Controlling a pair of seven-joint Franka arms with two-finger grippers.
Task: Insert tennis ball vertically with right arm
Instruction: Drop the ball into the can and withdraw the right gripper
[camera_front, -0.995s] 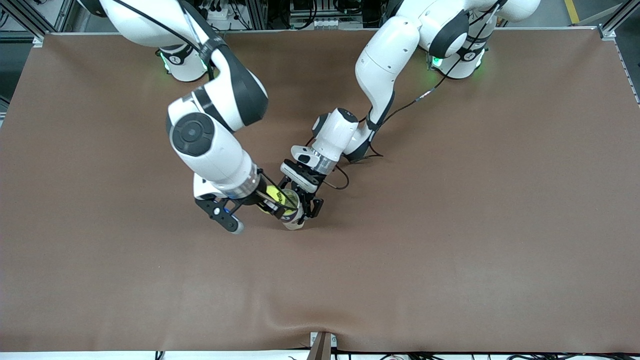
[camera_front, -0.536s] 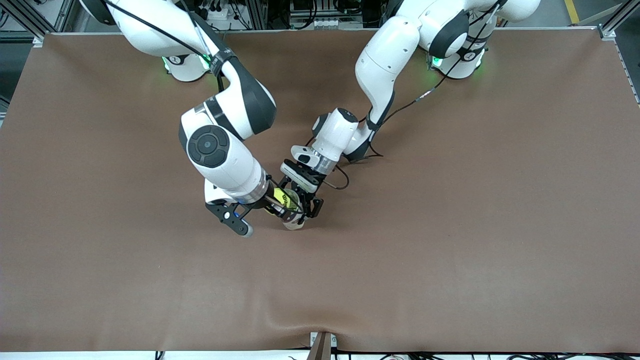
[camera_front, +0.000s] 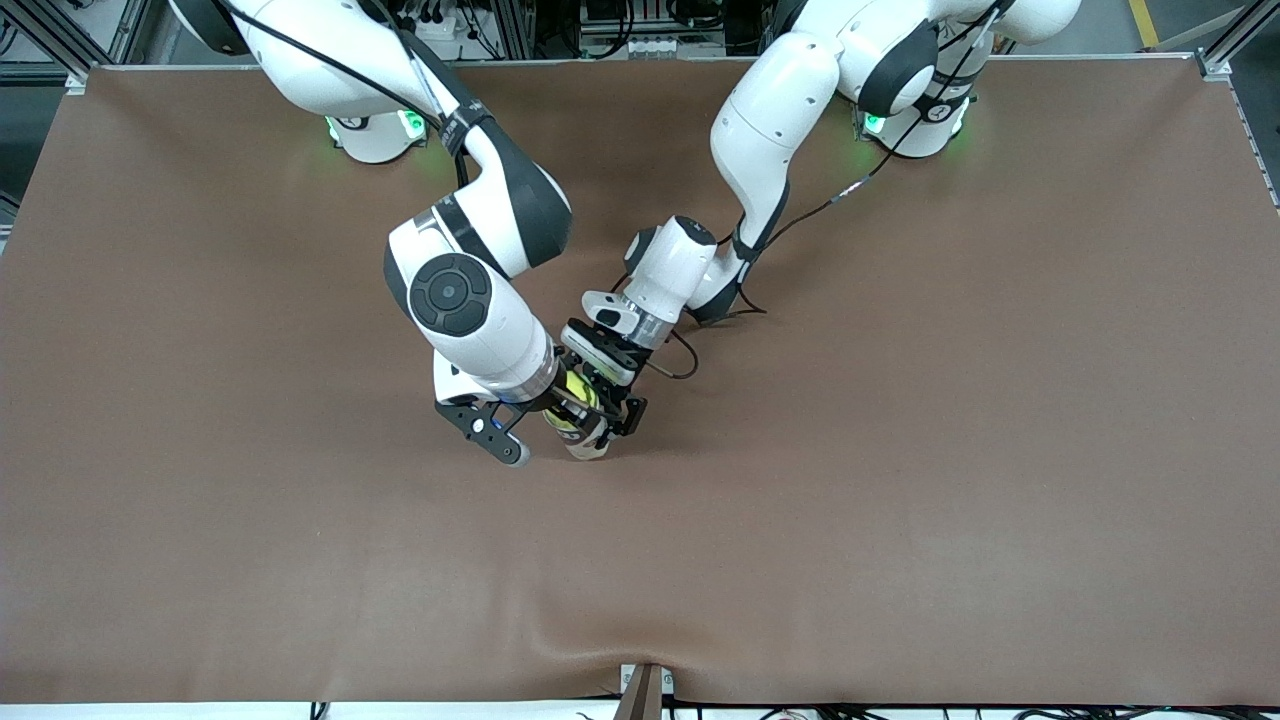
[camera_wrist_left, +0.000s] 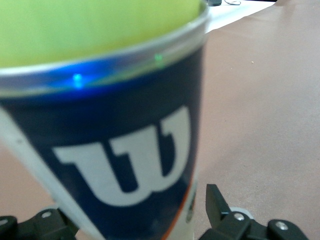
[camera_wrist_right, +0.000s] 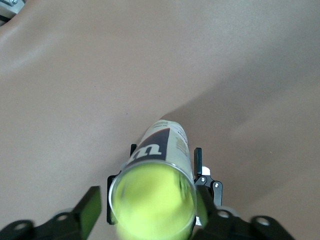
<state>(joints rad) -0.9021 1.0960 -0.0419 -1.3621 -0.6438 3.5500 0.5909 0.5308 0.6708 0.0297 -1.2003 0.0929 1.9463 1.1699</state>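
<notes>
Front view hides most: right gripper (camera_front: 560, 405) over can (camera_front: 585, 437), jaws spread, off the ball (camera_wrist_right: 152, 200), which sits in the can mouth. Left gripper (camera_front: 615, 405) is open around the upright can mid-table (camera_front: 900, 450).

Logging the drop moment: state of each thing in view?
Yellow-green felt tennis ball: at the can's mouth, between the open right pincer's fingers.
Clear plastic Wilson can, navy label: upright on the brown table, mouth open.
Right pincer: open over the can.
Left pincer: open around the can.
</notes>
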